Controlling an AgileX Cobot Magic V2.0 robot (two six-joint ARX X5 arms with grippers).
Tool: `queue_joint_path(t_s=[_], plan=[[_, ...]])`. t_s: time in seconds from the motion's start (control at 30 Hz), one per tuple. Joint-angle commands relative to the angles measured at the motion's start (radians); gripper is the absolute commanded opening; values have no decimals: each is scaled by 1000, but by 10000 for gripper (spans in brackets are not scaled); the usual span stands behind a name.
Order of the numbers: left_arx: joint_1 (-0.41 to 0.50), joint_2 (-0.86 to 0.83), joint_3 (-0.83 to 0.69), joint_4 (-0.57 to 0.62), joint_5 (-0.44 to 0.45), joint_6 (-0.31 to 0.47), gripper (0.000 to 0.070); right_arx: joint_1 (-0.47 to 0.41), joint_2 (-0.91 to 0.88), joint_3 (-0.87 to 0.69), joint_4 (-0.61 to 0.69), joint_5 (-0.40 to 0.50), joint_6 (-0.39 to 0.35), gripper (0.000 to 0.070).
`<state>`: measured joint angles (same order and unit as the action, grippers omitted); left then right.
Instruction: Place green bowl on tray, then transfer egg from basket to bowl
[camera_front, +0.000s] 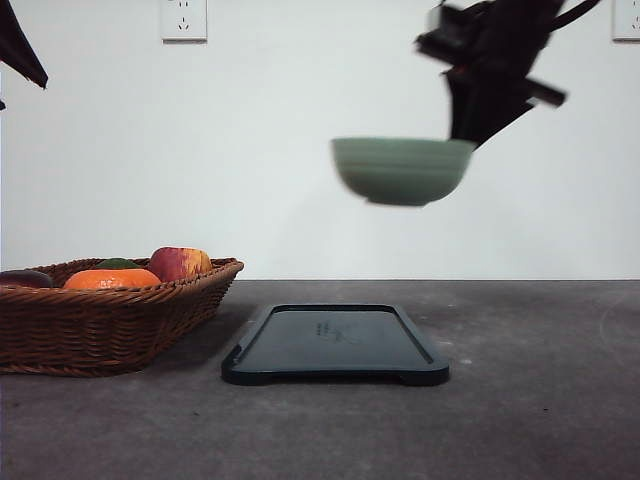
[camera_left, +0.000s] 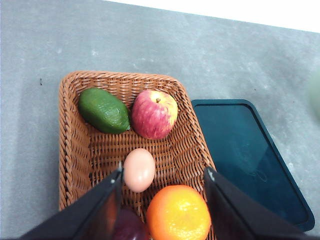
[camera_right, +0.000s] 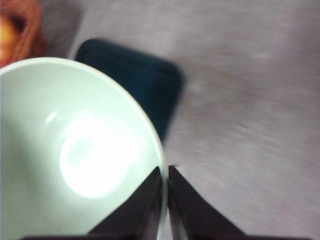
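A plain white wall (camera_front: 250, 200) with two power sockets (camera_front: 183, 18) rises behind the grey tabletop (camera_front: 540, 400).

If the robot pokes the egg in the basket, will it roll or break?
The egg looks smooth and rounded, so it would probably roll a little. The woven basket floor and the nearby orange would likely stop it. Its shell may crack if squeezed hard.

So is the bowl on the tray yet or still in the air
In the air. The bowl hangs well above the tray, its rim pinched by the right claw.
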<state>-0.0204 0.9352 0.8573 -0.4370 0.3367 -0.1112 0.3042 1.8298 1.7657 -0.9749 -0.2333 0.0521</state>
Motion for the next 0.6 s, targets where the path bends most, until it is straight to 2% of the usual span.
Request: queue_joint_path(t_s=[0.0, 0.27, 0.43, 0.57], plan=[[0, 5, 20, 11, 1, 14, 310, 27, 53, 36, 5, -2, 1, 0], [0, 5, 20, 10, 1, 14, 310, 110, 181, 48, 84, -1, 18, 0], [0, 5, 20, 10, 1, 14, 310, 131, 240, 48, 120, 2, 32, 0], [0, 5, 20, 10, 1, 14, 310, 135, 273, 48, 124, 38, 35, 0]])
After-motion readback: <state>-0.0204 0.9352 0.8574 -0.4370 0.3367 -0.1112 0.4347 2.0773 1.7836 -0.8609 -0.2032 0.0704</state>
